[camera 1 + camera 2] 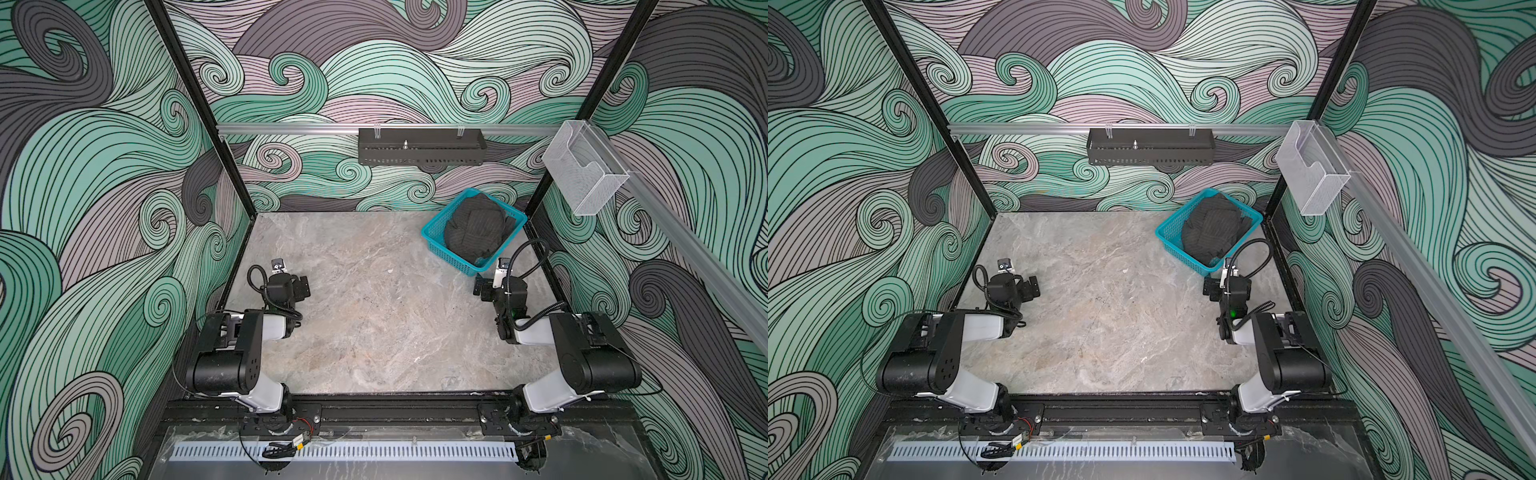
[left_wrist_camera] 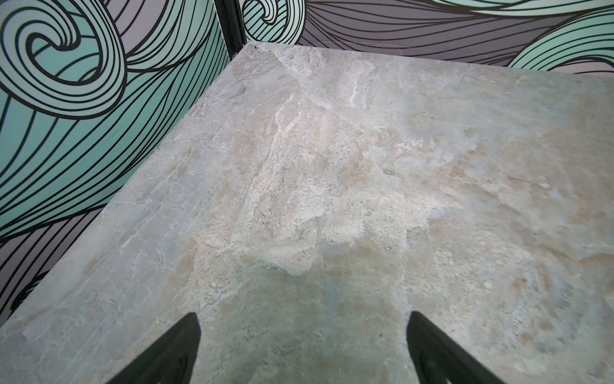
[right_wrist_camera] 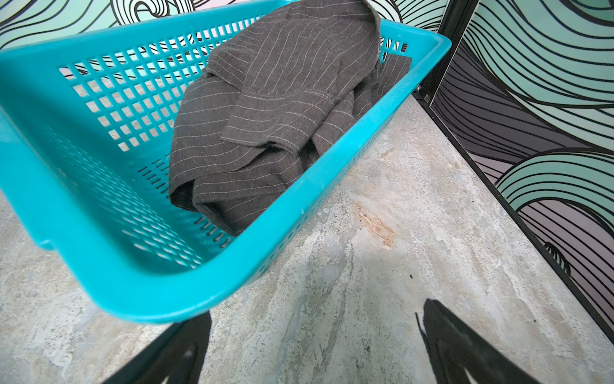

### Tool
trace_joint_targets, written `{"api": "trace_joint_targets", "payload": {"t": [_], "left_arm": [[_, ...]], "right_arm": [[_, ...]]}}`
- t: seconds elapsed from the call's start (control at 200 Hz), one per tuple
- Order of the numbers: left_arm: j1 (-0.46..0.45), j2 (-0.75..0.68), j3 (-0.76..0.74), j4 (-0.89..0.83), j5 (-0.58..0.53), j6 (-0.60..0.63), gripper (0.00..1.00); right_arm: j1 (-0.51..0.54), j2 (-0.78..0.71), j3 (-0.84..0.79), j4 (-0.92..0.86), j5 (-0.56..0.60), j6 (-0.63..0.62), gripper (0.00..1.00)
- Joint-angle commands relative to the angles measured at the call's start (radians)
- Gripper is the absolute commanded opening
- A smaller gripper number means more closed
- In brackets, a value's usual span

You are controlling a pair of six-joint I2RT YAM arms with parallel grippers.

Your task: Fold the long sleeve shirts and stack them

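Closest to us, in both top views, the grey slotted strip [image 1: 345, 452] is lying along the front edge, and just behind it the two arms are standing on the black rail [image 1: 395, 409]. We are seeing the left gripper [image 1: 302, 286] hanging low over the marble-look table [image 1: 374, 332] on the left side. Its jaws are standing wide apart with nothing between them, and the left wrist view is showing only bare table beyond the two black fingertips [image 2: 186, 345]. The right gripper [image 1: 479, 286] is hanging on the right side, also with its jaws wide apart and empty. It is pointing toward the teal basket [image 1: 449, 251], whose near corner is sitting just beside it; we cannot tell if they are touching. The long sleeve shirt [image 1: 476, 230] is lying crumpled inside this basket, which is standing at the far right corner of the table, near the back wall. In the right wrist view we are seeing the shirt's dark cloth with thin pale stripes piling up against one side of the basket and rising above the rim at the far end.
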Motion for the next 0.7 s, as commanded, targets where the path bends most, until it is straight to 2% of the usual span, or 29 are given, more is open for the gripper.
{"api": "trace_joint_targets", "payload": {"t": [0.0,0.225,0.28,0.35,0.375,0.395,0.43,0.48,0.52,0.585,0.695], "left_arm": [[-0.011,-0.010,0.029,0.007,-0.011,0.004,0.99],[-0.014,-0.016,0.022,0.013,-0.013,0.005,0.96],[-0.020,-0.032,0.016,0.022,-0.046,0.014,0.96],[-0.042,-0.097,0.043,-0.073,-0.087,0.034,0.96],[-0.058,-0.133,0.076,-0.150,-0.130,0.038,0.96],[-0.070,-0.163,0.113,-0.239,-0.154,0.033,0.96],[-0.083,-0.200,0.190,-0.395,-0.196,-0.026,0.96],[-0.084,-0.230,0.284,-0.555,-0.219,-0.182,0.96],[-0.084,-0.240,0.371,-0.679,-0.173,-0.251,0.95],[-0.083,-0.232,0.523,-0.874,-0.022,-0.274,0.92],[-0.092,-0.193,0.710,-1.139,0.166,-0.325,0.90]], "right_arm": [[-0.007,-0.012,0.015,0.007,-0.009,0.008,0.99],[-0.008,-0.015,0.013,0.007,-0.014,0.008,0.99],[-0.007,-0.038,0.009,0.020,0.001,0.007,0.98],[0.012,-0.199,0.075,-0.267,0.091,0.021,0.97],[0.014,-0.273,0.120,-0.418,0.148,0.082,0.99],[0.005,-0.323,0.174,-0.555,0.170,0.177,0.99],[-0.020,-0.388,0.263,-0.743,0.143,0.288,0.98],[-0.032,-0.427,0.353,-0.881,0.099,0.375,0.96],[-0.032,-0.436,0.425,-0.987,0.087,0.423,0.95],[-0.040,-0.416,0.536,-1.135,0.062,0.478,0.96],[-0.069,-0.341,0.653,-1.280,-0.071,0.546,0.98]]}}
